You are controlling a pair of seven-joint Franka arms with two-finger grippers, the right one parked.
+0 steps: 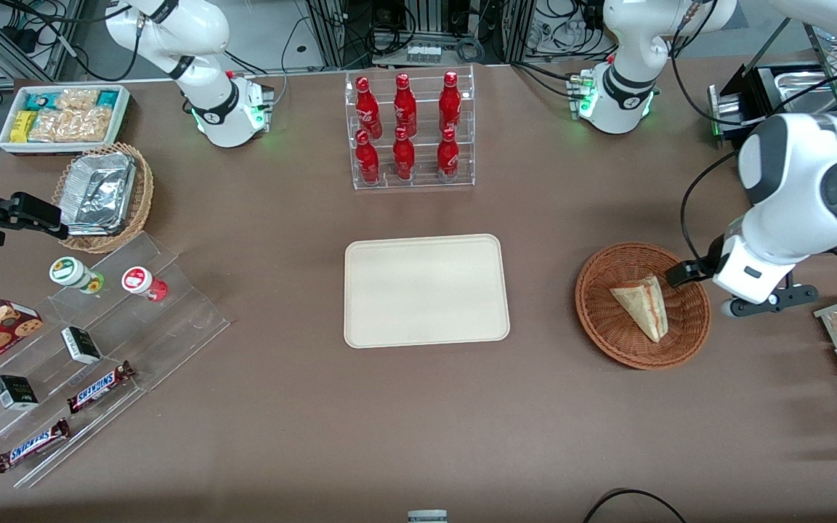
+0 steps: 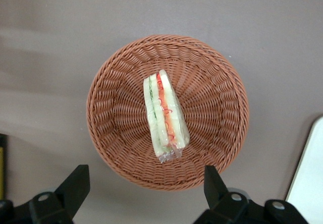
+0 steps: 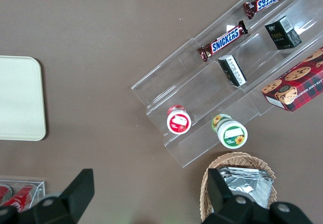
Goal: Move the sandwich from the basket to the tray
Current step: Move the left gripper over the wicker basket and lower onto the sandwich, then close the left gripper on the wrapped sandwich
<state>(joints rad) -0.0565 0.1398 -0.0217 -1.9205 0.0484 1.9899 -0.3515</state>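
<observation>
The gripper (image 2: 144,191) hangs above the table with its two dark fingers (image 2: 74,186) spread wide and nothing between them; in the front view it sits at the edge of the basket (image 1: 600,319) on the working arm's side, above the rim and not touching it. Looking down from the wrist, the basket fills the middle of the scene, and the sandwich (image 2: 165,117) lies near its middle, standing on one bread face's edge so that the orange-red and green filling stripes face upward, with a bit of clear wrap bunched at one end. The step in hand appears to be the approach for the pick, and nothing has been lifted yet. To do it well, I judge the arm should first centre itself over the wedge, since the sandwich sits off the midline between the fingers, nearer the basket's middle than the gripper is. The fingers should close across the two bread faces, the narrow way, not along the long edge, and about the thicker middle of the wedge where the grip has most to hold. The bread is likely soft, so a light squeeze would serve better than a hard one. The descent should stop short of the woven floor, and the fingers must clear the raised wicker wall. The tray (image 1: 426,290) lies flat and bare, well apart from the basket toward the table's middle, ready to receive it.
</observation>
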